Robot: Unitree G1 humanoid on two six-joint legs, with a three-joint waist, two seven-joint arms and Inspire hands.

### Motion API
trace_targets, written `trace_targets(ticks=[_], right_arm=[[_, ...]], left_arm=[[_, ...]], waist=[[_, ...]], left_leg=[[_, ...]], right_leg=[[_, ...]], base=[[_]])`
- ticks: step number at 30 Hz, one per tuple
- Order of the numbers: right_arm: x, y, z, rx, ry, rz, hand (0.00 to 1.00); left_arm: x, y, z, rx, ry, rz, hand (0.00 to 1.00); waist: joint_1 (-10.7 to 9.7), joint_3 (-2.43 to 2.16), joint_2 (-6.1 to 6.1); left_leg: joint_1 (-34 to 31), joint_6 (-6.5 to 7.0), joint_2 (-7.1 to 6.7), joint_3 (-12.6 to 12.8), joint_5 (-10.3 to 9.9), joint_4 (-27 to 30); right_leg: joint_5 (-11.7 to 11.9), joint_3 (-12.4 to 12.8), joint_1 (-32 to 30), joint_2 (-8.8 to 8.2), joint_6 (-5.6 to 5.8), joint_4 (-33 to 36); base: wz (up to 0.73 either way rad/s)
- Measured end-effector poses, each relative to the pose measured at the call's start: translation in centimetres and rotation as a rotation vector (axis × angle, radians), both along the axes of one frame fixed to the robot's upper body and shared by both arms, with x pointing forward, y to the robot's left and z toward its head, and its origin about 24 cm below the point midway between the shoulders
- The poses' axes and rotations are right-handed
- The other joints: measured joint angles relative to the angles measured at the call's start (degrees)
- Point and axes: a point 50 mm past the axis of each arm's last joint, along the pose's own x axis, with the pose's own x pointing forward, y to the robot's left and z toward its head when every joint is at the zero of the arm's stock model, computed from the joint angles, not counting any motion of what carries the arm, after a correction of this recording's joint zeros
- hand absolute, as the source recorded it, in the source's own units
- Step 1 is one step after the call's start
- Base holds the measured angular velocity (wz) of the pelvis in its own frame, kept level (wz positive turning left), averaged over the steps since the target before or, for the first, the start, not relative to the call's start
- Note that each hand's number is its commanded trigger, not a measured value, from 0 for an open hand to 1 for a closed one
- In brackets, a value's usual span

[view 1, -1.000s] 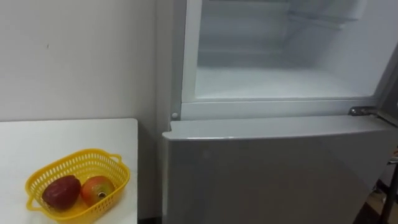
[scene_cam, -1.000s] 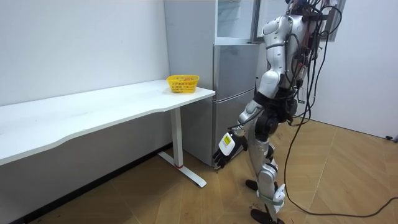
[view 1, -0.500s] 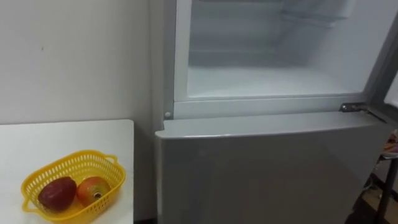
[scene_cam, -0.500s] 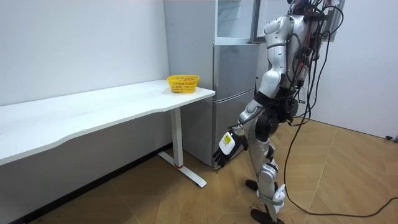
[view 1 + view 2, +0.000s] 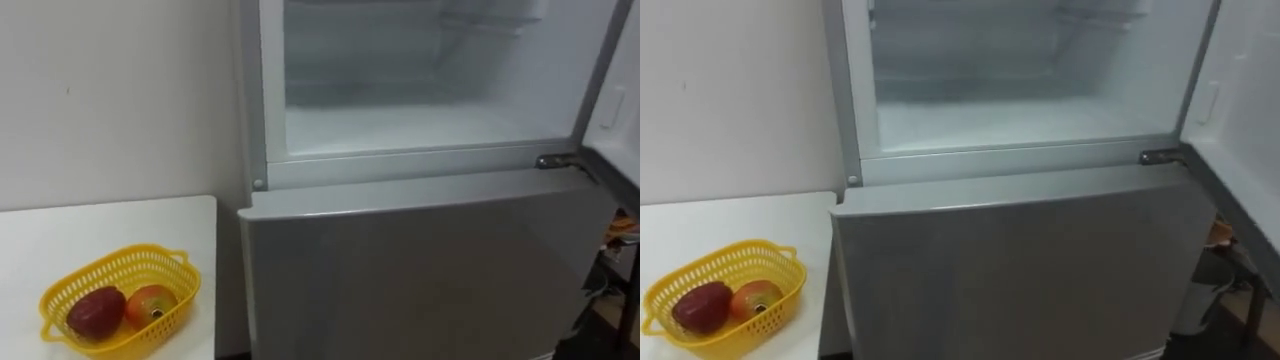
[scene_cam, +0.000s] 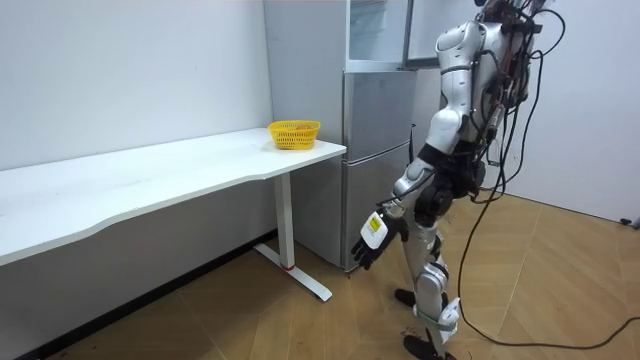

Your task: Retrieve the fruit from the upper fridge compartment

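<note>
Before the open upper fridge (image 5: 400, 160) (door (image 5: 1240, 95) rightward), left robot hand (image 6: 372, 238) low, loose-fingered.

White table (image 5: 110, 235) against pale wall (image 5: 120, 90); wooden floor (image 6: 550, 290).

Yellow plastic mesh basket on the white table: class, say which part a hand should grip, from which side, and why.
Probably the small loop handle at the end of the yellow plastic mesh basket nearest the grey fridge, approached from above on that side. It stands proud of the rim, whereas the dark red fruit and the red-orange fruit fill the inside.
</note>
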Motion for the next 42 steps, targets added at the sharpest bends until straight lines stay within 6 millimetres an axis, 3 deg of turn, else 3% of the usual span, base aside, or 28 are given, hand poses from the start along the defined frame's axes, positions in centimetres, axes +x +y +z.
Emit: trace_targets(ticks=[3, 5, 8, 12, 18, 31, 42], right_arm=[[0.0, 1.5, 2.7, -0.095, -0.09, 0.059, 0.0], [0.0, 2.6, 4.4, -0.166, -0.132, 0.116, 0.0], [0.0, 3.6, 5.2, -0.203, -0.142, 0.196, 0.0], [-0.4, 6.0, 6.6, -0.331, -0.203, 0.307, 0.0], [0.2, 8.0, 6.2, -0.45, -0.128, 0.426, 0.0], [-0.1, 8.1, 6.4, -0.465, -0.158, 0.467, 0.0], [-1.5, 4.5, 6.8, -0.381, -0.253, 0.246, 0.0]], left_arm=[[0.5, 0.0, -0.1, 0.008, -0.01, 0.0, 0.0], [1.0, 0.1, -0.2, 0.009, -0.017, -0.006, 0.0], [1.1, -0.3, -0.3, -0.001, -0.001, -0.038, 0.0], [1.2, -0.8, -0.5, -0.011, 0.02, -0.08, 0.0], [1.0, -0.2, -0.5, 0.016, 0.05, -0.101, 0.0], [0.8, 0.0, -0.4, 0.03, 0.055, -0.098, 0.0], [0.6, 0.3, -0.3, 0.054, 0.055, -0.086, 0.0]], waist=[[0.1, 0.06, -0.58], [0.2, 0.08, -1.81], [1.9, 0.01, -2.24], [4.2, 0.04, -2.7], [5.4, 0.03, -2.68], [5.8, 0.02, -3.12], [3.1, -0.01, -2.93]], left_leg=[[0.0, -0.16, 0.02, -0.9, 0.2, 0.1], [0.4, -0.65, 0.72, -2.1, 0.4, 0.2], [1.0, -1.04, 1.84, -2.2, 0.4, 0.0], [1.1, -1.28, 2.29, -2.9, 0.5, -0.6], [1.2, -1.23, 2.7, -4.5, 0.5, -1.3], [1.5, -1.18, 2.93, -4.8, 0.6, -1.6], [2.1, -1.15, 2.84, -4.8, 0.5, -1.6]], right_leg=[[-0.2, -0.5, 0.3, -0.12, -0.14, 0.0], [0.6, -0.5, 1.9, 0.4, -0.45, -1.9], [2.0, -1.0, 3.9, 1.14, -1.0, -4.9], [3.0, -1.4, 4.9, 1.37, -1.23, -7.0], [3.7, -3.3, 6.4, 1.07, -1.73, -8.9], [2.3, -5.1, 6.5, 0.8, -1.92, -8.8], [1.3, -5.3, 7.3, 0.51, -1.62, -8.9]], base=[[0.12], [0.24], [0.05], [0.08], [0.17], [0.03], [0.05]])
